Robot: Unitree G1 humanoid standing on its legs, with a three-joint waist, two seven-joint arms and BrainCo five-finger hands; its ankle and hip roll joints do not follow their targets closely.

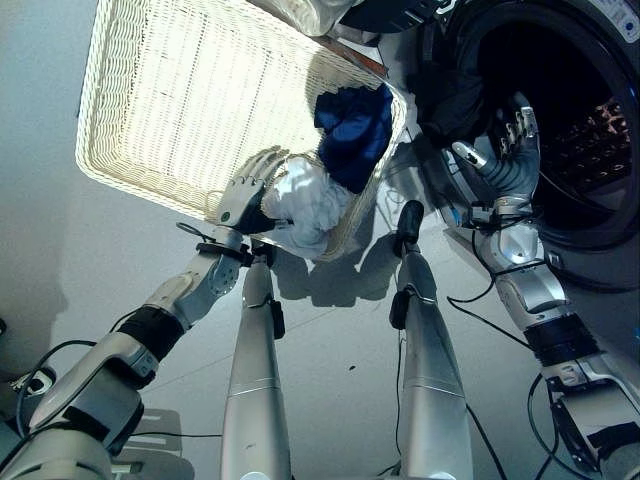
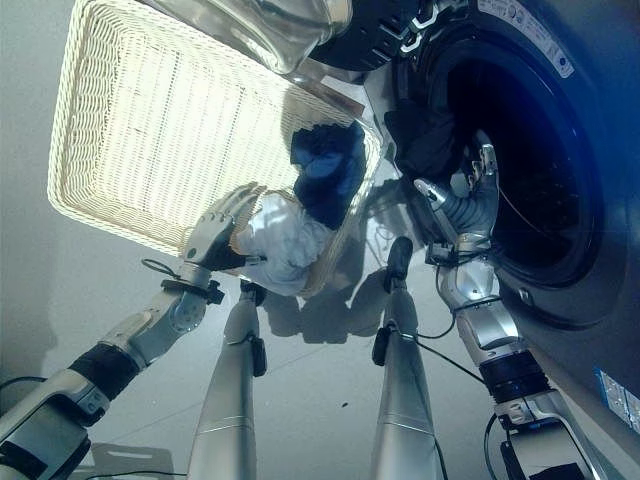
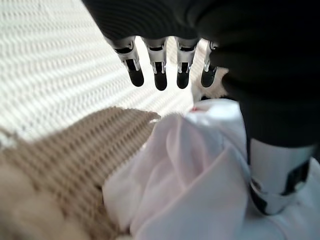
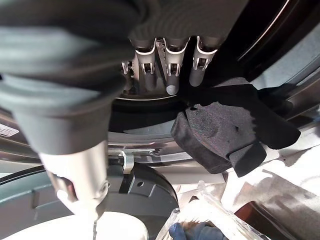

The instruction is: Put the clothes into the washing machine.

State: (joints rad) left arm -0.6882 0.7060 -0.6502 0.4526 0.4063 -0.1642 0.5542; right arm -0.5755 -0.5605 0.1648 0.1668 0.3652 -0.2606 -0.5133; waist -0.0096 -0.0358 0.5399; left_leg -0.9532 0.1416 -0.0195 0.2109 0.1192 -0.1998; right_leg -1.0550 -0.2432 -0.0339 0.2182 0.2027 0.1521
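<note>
A white wicker basket stands on the floor left of the washing machine. In the basket's corner nearest the machine lie a blue garment and a white garment, the white one spilling over the rim. My left hand is moving over that rim beside the white garment, fingers straight and the thumb lying on the cloth. My right hand is open at the lower edge of the drum opening. A black garment hangs over the opening's edge just past its fingers.
The machine's clear glass door stands swung open above the basket's far side. The dark drum is open behind my right hand. Pale floor lies between the basket and me.
</note>
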